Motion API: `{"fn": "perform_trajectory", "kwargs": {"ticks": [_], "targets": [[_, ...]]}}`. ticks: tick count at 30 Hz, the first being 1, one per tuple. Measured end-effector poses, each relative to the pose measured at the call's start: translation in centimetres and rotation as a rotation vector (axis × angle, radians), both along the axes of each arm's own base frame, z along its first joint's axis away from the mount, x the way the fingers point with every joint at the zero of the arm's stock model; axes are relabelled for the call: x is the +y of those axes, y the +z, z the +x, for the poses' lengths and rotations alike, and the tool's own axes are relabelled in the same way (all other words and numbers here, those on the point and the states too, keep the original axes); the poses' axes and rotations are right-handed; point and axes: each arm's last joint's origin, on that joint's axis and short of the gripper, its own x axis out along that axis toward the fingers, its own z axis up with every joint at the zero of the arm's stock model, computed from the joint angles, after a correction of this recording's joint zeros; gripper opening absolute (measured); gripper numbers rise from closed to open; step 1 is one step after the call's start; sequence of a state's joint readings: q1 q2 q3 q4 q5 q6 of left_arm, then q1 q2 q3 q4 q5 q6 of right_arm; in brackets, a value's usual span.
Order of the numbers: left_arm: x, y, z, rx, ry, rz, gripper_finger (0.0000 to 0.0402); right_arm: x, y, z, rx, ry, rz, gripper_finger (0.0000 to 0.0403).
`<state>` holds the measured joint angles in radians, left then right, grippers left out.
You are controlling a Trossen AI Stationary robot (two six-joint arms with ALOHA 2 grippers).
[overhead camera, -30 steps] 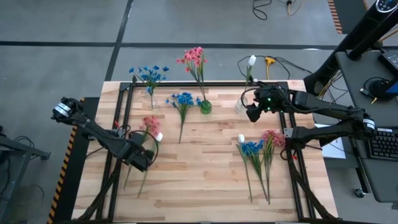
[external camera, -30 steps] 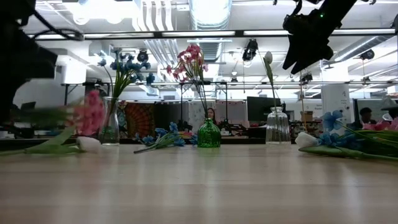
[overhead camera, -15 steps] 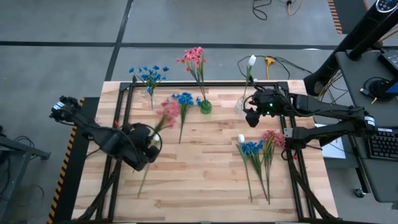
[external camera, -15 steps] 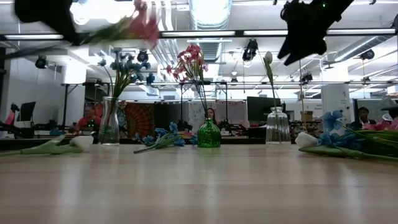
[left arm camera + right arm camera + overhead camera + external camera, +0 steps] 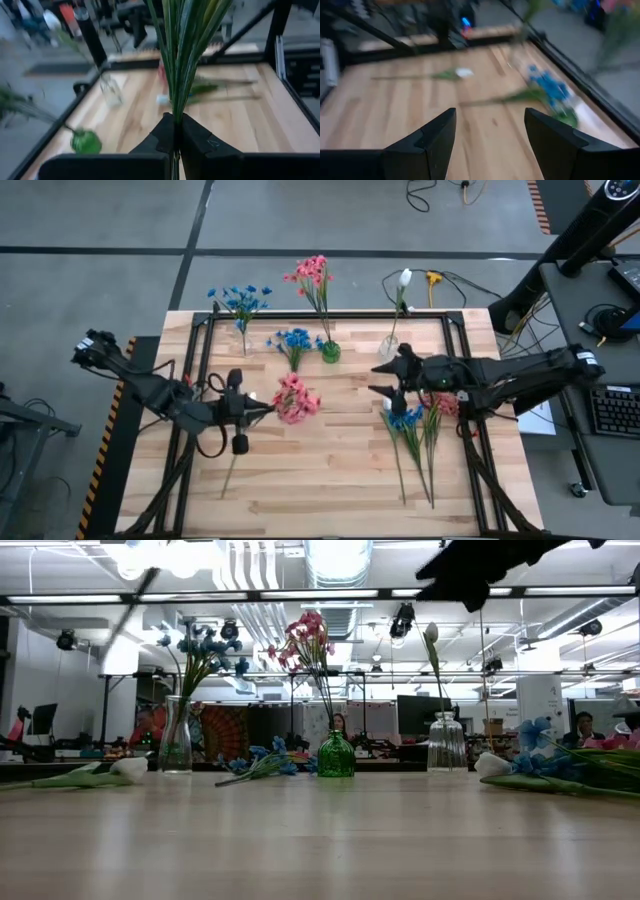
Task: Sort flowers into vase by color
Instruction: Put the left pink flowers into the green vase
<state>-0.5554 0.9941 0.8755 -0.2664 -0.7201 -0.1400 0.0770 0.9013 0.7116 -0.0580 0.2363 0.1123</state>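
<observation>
Overhead, ducts and strip lights (image 5: 300,592); below — bare wooden table (image 5: 330,470).

- The left arm is stretched from the table's left edge toward the middle, lifted above the surface.
- The left end effector (image 5: 250,406) is pointed to the right, its fingers (image 5: 165,134) pressed tight together on green stems.
- The right arm is extended from the right edge toward the centre, raised high.
- The right end effector (image 5: 386,376) is held with its fingers (image 5: 432,142) spread wide apart, nothing between them.
</observation>
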Motion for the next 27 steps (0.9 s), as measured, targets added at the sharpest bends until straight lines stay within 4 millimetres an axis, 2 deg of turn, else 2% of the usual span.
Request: {"fn": "perform_trajectory", "kwargs": {"ticks": [6, 12, 17, 22, 27], "targets": [[0.5, -2.2, 0.9, -0.170, -0.053, 0.037, 0.0000, 1.6, -0.5, 1.0, -0.131, 0.090, -0.083, 0.0228], [1.8, -2.8, 2.7, -0.308, -0.110, 0.046, 0.0000, 2.4, -0.9, 2.9, -0.229, 0.128, -0.149, 0.0228], [3.1, -4.0, 4.3, -0.288, -0.046, 0.064, 0.0000, 2.8, -1.5, 5.0, -0.303, 0.174, -0.186, 0.0228], [3.4, -5.3, 5.7, -0.233, -0.022, 0.079, 0.0000, 3.2, -1.1, 7.1, -0.316, 0.184, -0.209, 0.0230], [3.3, -5.8, 6.7, -0.206, -0.021, 0.104, 0.0000, 3.5, -0.7, 9.0, -0.311, 0.186, -0.238, 0.0257]]}}
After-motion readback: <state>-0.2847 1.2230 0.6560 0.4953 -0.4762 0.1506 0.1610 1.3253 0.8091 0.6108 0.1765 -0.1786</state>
